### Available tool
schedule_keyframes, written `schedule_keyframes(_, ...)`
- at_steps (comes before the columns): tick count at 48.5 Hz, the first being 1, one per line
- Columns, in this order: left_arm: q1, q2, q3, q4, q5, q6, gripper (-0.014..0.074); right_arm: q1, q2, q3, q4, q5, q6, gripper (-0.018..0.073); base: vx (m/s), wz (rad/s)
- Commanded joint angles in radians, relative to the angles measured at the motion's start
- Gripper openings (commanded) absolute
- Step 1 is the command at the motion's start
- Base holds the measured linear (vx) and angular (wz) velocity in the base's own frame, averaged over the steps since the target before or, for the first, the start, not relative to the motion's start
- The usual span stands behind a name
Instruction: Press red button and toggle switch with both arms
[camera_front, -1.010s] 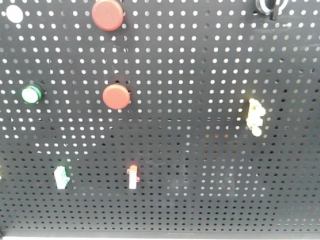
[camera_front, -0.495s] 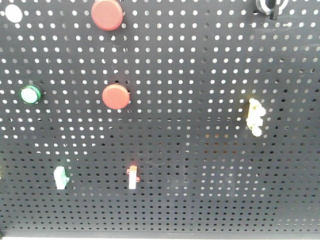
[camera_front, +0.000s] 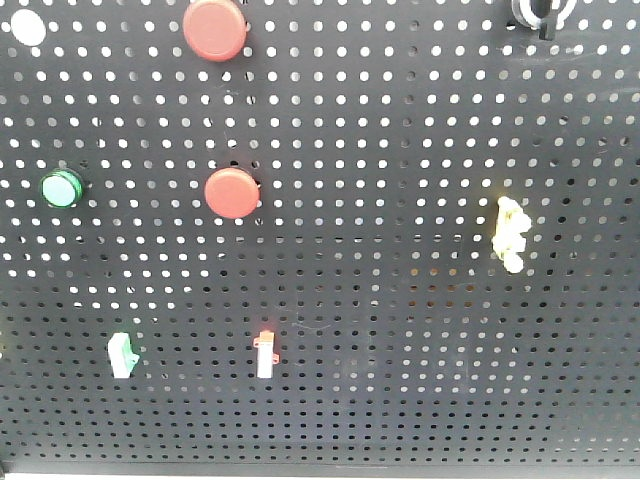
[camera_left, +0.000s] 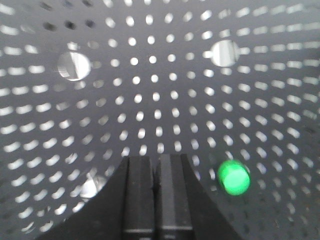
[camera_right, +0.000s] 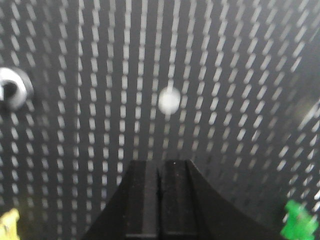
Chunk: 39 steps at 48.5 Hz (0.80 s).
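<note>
Showing a black pegboard (camera_front: 400, 120) that fills the front-facing view, with no arm anywhere in that frame. Two red buttons sit left of centre: the upper red button (camera_front: 215, 28) at the top edge and the lower red button (camera_front: 232, 192) at mid-height. A green button (camera_front: 62, 187) is at the far left. A green switch (camera_front: 122, 355) is at lower left, a red-and-white switch (camera_front: 265, 353) is lower centre-left, and a yellow switch (camera_front: 510, 233) is at mid-right.

Against the front views from a second and half a second ago, nothing on the board has moved. Neither red button looks pressed and no switch lever has shifted, so both halves of the task appear undone.

In the left wrist view, the left gripper (camera_left: 156, 162) rises from bottom centre, fingers closed flat against each other and holding nothing. The green button glows just to its lower right, untouched. No red button shows here.

The right wrist view is streaked with blur, which suggests that arm is moving. The right gripper (camera_right: 160, 167) at bottom centre also has its fingers pressed together and empty. A yellow shape (camera_right: 9, 225) sits in the lower left corner and a green shape (camera_right: 299, 222) in the lower right, both too blurred to identify. Which button and switch are the targets cannot be told.
</note>
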Motion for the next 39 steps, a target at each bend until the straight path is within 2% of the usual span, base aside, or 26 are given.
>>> schedule_keyframes(1, -0.004, 0.014, -0.064, -0.072, -0.068, -0.030, 0.0002, -0.007, 0.029, -0.030, 0.004, -0.042, 0.018, -0.0003, 0.00, 0.00)
schedule_keyframes(6, -0.037, 0.022, -0.084, -0.161, -0.064, 0.003, 0.0002, -0.007, 0.036, -0.030, 0.022, -0.025, 0.046, -0.0003, 0.00, 0.00)
schedule_keyframes(9, -0.089, 0.039, -0.104, -0.194, -0.064, 0.076, 0.0002, -0.007, 0.039, -0.030, 0.033, -0.029, 0.048, -0.0003, 0.00, 0.00)
schedule_keyframes(15, -0.227, 0.099, -0.160, -0.238, -0.042, 0.229, 0.0002, -0.007, 0.046, -0.030, 0.043, -0.038, 0.048, -0.0003, 0.00, 0.00)
schedule_keyframes(18, -0.317, 0.143, -0.204, -0.253, -0.036, 0.304, 0.0002, -0.007, 0.053, -0.030, 0.043, -0.038, 0.049, -0.0003, 0.00, 0.00)
schedule_keyframes(25, -0.450, 0.258, -0.308, -0.255, -0.039, 0.393, 0.0002, -0.007, 0.069, -0.030, 0.043, -0.027, 0.049, -0.0003, 0.00, 0.00)
schedule_keyframes(28, -0.472, 0.310, -0.360, -0.254, -0.040, 0.405, 0.0002, -0.007, 0.070, -0.030, 0.043, -0.023, 0.049, -0.0003, 0.00, 0.00)
schedule_keyframes(39, -0.469, 0.463, -0.526, -0.253, -0.039, 0.402, 0.0002, -0.007, 0.074, -0.030, 0.041, -0.004, 0.044, -0.0003, 0.00, 0.00)
